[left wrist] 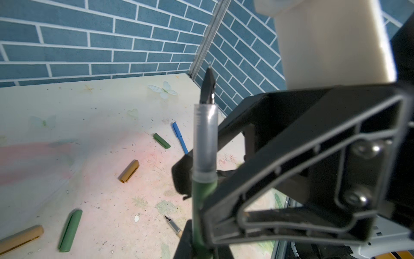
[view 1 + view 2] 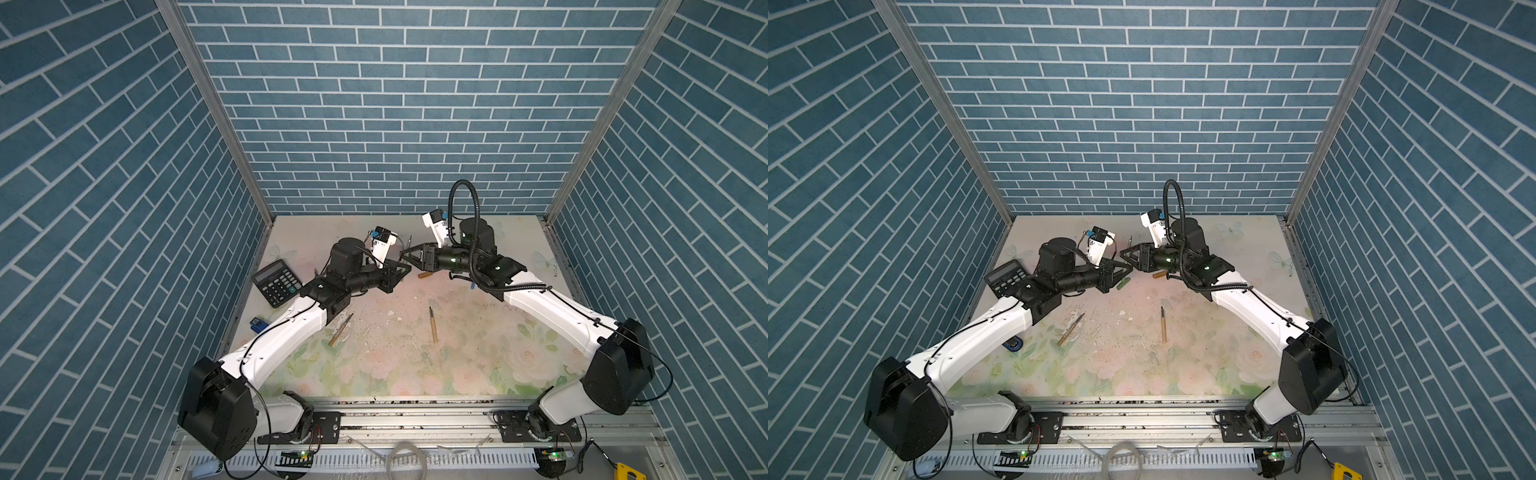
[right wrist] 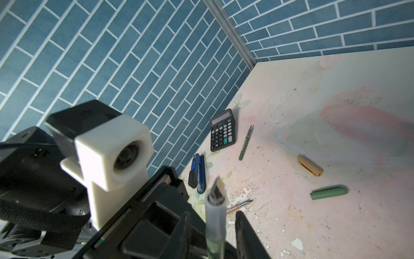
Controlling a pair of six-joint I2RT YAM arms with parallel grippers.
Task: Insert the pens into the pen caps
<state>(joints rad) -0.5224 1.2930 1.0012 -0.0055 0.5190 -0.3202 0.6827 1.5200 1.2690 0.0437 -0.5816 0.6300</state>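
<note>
I am clamping the green pen [image 1: 202, 188] tip-up in my left gripper [image 2: 405, 270], my right gripper [image 3: 212, 215] straddling it, fingers seemingly loose, a green cap [image 1: 70, 231] lying on the table [image 1: 100, 107].

Bright even light; blurred wrist-view foregrounds, fisheye-bent edges.

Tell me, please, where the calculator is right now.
In both top views the calculator lies at the table's left edge by the wall, beside the left arm, with the blue stapler nearer the front.

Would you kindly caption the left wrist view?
A green pen held nib-up, with loose caps and a blue pen beyond.
</note>
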